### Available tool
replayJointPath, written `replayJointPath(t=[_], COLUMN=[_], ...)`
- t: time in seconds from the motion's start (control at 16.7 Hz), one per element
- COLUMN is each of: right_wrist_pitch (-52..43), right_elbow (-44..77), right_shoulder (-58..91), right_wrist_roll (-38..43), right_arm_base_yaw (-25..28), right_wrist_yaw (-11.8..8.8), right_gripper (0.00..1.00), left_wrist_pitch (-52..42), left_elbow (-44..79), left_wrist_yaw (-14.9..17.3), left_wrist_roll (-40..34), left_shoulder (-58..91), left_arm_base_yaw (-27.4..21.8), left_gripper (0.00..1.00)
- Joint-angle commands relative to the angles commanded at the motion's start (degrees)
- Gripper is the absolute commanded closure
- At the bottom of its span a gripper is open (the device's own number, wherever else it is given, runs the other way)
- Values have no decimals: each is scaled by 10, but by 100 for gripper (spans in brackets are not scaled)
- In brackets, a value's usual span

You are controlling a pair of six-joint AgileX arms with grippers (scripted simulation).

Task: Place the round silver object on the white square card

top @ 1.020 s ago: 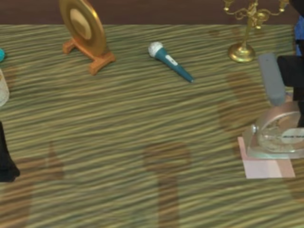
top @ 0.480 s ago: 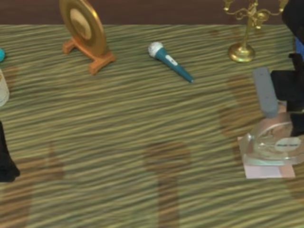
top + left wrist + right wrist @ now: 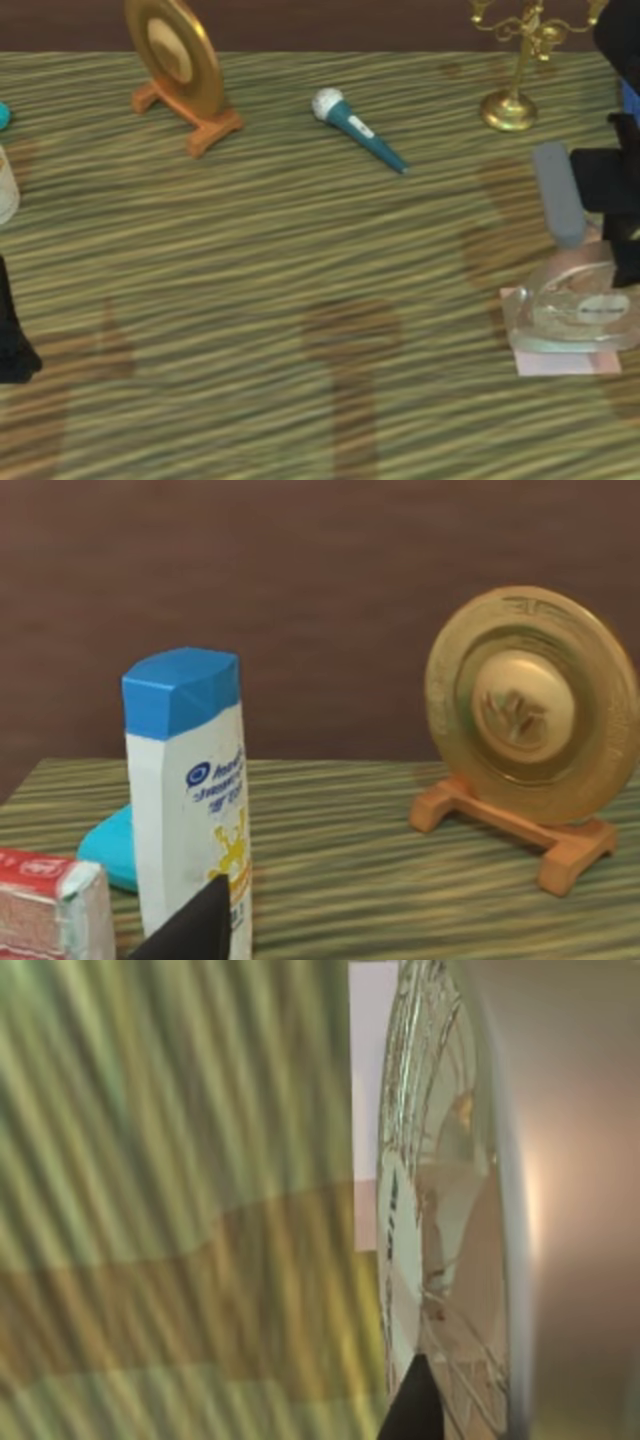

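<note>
Top view has the round silver object (image 3: pixel 578 310) sitting on the white square card (image 3: pixel 560 358) under the right tool (image 3: pixel 600 215), right wrist view shows its rim (image 3: pixel 440 1210) super close but I can't tell the grip, so pulling away crooked might tip it off.

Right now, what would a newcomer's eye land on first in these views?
The silver disc at the table's right edge, over the white card with the right gripper by it. Next, the gold disc on its orange stand at the far left, then the teal microphone and the gold candelabra along the back. The left arm sits parked at the left edge.
</note>
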Motion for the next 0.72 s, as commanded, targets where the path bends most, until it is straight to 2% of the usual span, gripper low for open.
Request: replayJointPath(t=[0.36,0.72], right_wrist_pitch=[0,0], right_elbow=[0,0], right_shoulder=[0,0], right_wrist_roll=[0,0], right_arm_base_yaw=[0,0], right_wrist_yaw=[0,0], right_gripper=[2,0], left_wrist_pitch=[0,0], left_elbow=[0,0], left_wrist_yaw=[0,0], left_wrist_roll=[0,0], left_shoulder=[0,0], left_arm_base_yaw=[0,0], left_gripper=[0,0])
